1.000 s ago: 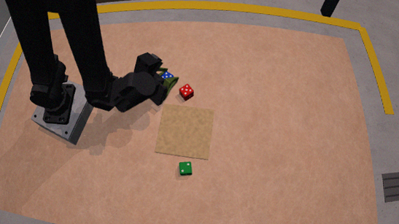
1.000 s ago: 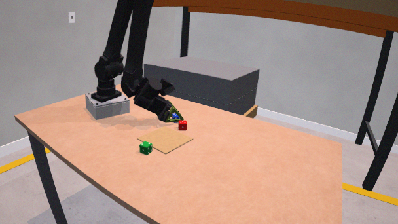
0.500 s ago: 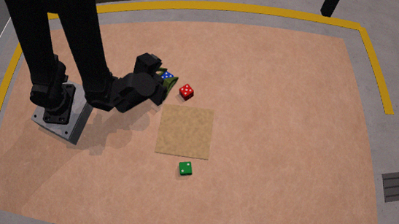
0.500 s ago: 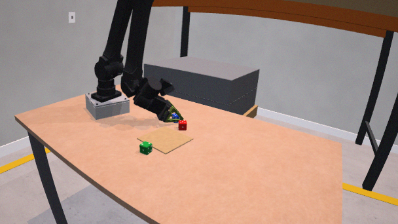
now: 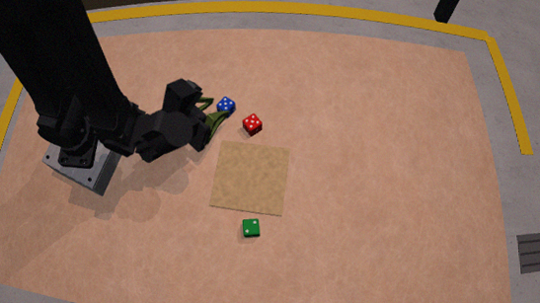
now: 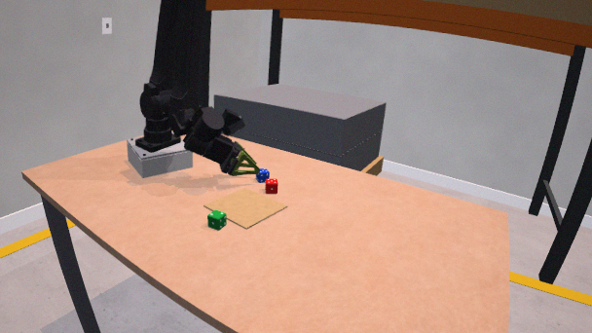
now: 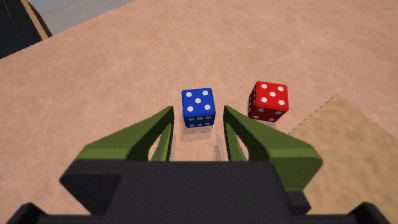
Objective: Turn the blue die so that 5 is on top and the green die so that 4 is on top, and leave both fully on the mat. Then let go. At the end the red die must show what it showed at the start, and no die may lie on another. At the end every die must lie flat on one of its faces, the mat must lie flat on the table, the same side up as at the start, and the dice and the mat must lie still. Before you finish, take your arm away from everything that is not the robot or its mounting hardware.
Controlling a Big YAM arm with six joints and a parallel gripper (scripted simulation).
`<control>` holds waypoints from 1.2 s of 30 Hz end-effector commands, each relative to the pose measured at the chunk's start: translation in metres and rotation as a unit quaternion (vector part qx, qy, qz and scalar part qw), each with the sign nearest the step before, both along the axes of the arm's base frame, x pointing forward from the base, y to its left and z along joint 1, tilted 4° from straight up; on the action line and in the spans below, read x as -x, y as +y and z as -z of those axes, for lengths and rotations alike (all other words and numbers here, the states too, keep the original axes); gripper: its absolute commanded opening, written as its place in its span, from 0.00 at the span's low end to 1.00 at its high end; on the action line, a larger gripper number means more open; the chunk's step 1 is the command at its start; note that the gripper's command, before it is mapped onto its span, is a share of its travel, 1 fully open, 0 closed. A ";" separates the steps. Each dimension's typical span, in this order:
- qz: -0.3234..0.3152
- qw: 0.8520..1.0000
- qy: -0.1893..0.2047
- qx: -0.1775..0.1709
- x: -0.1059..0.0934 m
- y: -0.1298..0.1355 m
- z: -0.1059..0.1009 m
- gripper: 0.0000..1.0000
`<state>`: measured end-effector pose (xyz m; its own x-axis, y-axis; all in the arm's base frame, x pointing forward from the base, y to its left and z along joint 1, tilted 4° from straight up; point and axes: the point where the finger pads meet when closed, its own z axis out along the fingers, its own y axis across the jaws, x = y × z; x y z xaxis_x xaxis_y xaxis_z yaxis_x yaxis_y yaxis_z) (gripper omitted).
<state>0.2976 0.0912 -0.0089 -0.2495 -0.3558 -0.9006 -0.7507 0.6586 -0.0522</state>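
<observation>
From my remote post I noted the gripper (image 5: pixel 218 107) (image 6: pixel 259 172) (image 7: pixel 198 111) parted, holding nothing, just short of the blue die (image 5: pixel 226 105) (image 6: pixel 263 175) (image 7: pixel 198 107), which lay five-up on the table (image 5: pixel 366 174) (image 6: pixel 365 243) (image 7: pixel 150 45), off the mat (image 5: pixel 252 178) (image 6: pixel 245 207) (image 7: pixel 350 145). Green die (image 5: pixel 251 228) (image 6: pixel 217 220): two-up, also off it.

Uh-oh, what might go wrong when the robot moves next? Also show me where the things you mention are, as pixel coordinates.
The red die (image 5: pixel 253 124) (image 6: pixel 272 186) (image 7: pixel 269 101) sits close to the blue die (image 5: pixel 226 105) (image 6: pixel 263 175) (image 7: pixel 198 106), so a finger might bump it and roll it off its five. The blue die already shows five but lies off the mat (image 5: pixel 250 178) (image 6: pixel 245 208) (image 7: pixel 350 135), so carrying it there could tip it.
</observation>
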 end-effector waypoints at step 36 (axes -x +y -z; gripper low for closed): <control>-0.006 0.999 -0.029 0.017 -0.011 -0.007 -0.077 0.45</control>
